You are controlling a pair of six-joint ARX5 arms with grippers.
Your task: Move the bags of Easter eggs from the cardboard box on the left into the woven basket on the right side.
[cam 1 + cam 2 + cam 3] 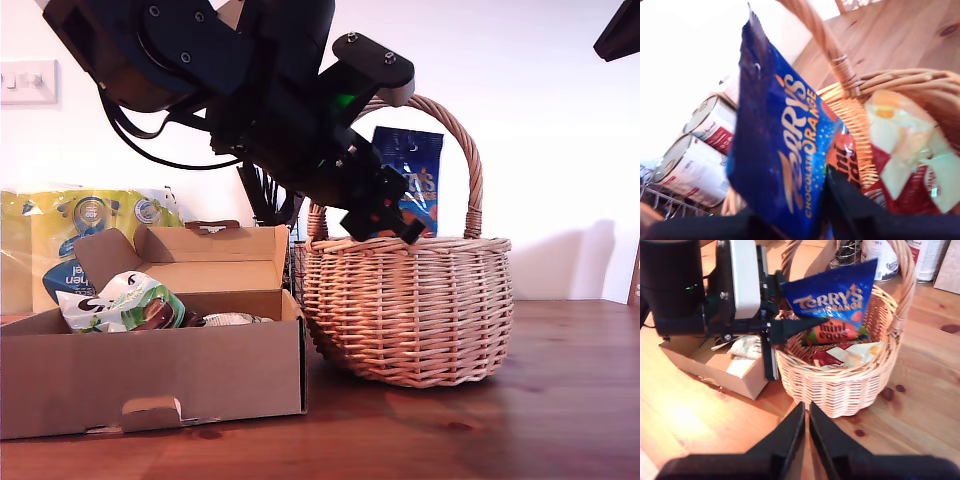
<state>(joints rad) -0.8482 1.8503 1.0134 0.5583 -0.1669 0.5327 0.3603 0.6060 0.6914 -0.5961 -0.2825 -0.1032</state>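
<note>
Holding Terry's bag over the basket

My first tool (385,222) is clamped on the dark blue bag (412,170) w/ orange "Terry's" lettering, gripping it by its lower end so the pouch stands upright above the woven basket (405,305), under the arched handle (465,160). In the first wrist view the blue bag (777,150) fills the middle, w/ the basket rim beside it. Inside the basket lies a red-and-cream bag (847,355), propped against the side.

My second tool (805,432) hangs above the wooden bench (520,420), apart from the basket & looking down at it; its jaws are together, nothing between them.

Cardboard box (150,370) sits at the exterior view's left, just beside the basket, flap lid up. A white-and-green bag (125,303) sticks out above its front wall; another pale item lies next to it, can't tell what. Yellow-and-blue pack (60,235) stands behind the box. Tins (695,160) stand past the basket, toward the bench's back edge.
</note>
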